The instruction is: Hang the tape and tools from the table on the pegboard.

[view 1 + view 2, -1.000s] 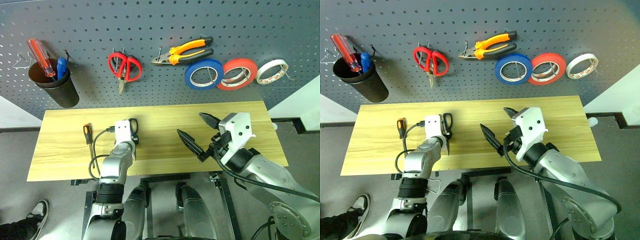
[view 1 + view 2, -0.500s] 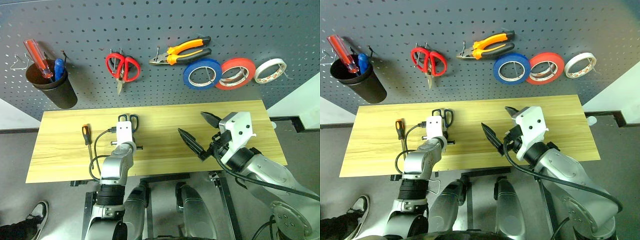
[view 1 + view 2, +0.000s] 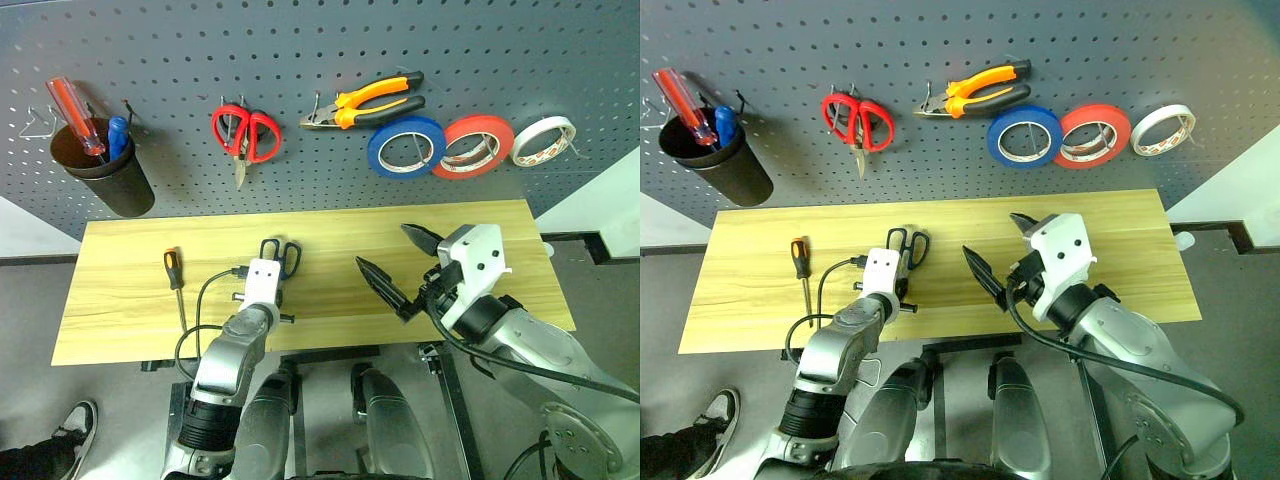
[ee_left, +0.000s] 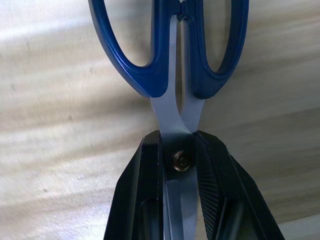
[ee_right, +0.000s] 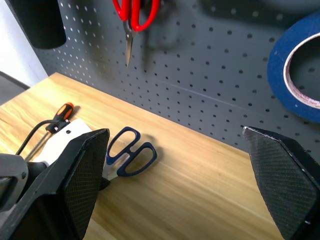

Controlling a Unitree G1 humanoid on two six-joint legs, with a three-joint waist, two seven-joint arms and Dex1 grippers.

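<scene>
A large dark grey pegboard [image 3: 300,120] covers the wall, dotted with small holes and thin hooks. Below it runs a long light wood surface [image 3: 480,245] with visible grain.

Already hanging on the pegboard, in a row: red-handled scissors [image 3: 246,135], pliers [image 3: 365,103] with orange-and-black handles, a flat roll of blue tape [image 3: 407,147], a red-orange roll [image 3: 473,146] overlapping the blue tape's edge, and a smaller white roll [image 3: 544,141]. At the far left hangs a black cup [image 3: 108,172] holding a red and a blue screwdriver. So the tape and pliers look done.

Two tools are left. The dark blue scissors [image 4: 172,60] are in the left claw [image 4: 180,165], which is clenched on the blades right at the pivot screw, the handle loops pointing toward the pegboard. The scissors are low over the middle of the surface; whether they touch it cannot be told. They need carrying up to a free hook.

The small orange-handled screwdriver [image 3: 177,283] lies flat on the left part of the surface, apart from the left arm, untouched.

The right claw [image 3: 400,270] hovers above the right half of the surface, its jaws spread wide and gripping nothing.
</scene>
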